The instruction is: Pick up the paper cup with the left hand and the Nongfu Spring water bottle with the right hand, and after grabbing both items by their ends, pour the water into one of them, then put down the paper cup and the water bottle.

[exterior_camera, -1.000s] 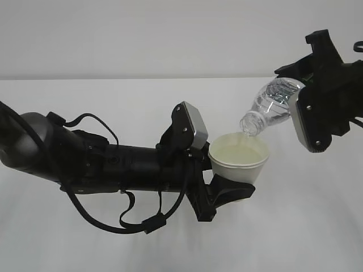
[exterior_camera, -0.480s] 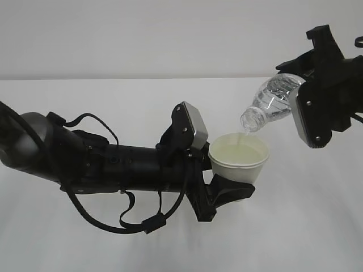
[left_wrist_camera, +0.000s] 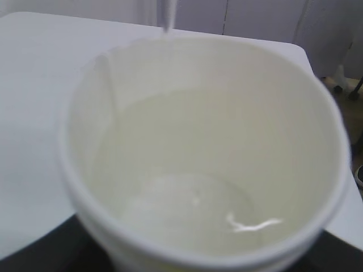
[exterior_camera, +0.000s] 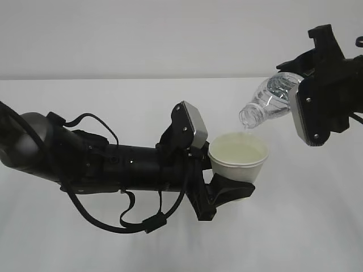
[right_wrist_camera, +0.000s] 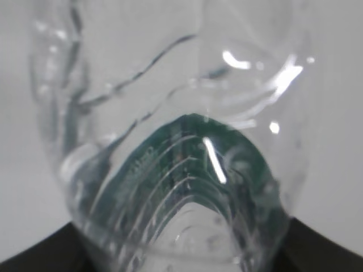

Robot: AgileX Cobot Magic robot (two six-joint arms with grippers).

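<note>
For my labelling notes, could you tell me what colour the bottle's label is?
Dark green, clearest in the right wrist view on the Nongfu Spring water bottle.

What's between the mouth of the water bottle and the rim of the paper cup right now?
A thin stream of water in the exterior view: the water bottle mouth hangs just above the paper cup rim. The left wrist view shows a thin blurred streak above the rim, the same water.

The right hand (exterior_camera: 295,90) stayed in place, holding the Nongfu Spring water bottle (exterior_camera: 265,103). The bottle's tilt became shallower, nearer level. Its open mouth stayed just above the rim of the paper cup (exterior_camera: 238,161).
</note>
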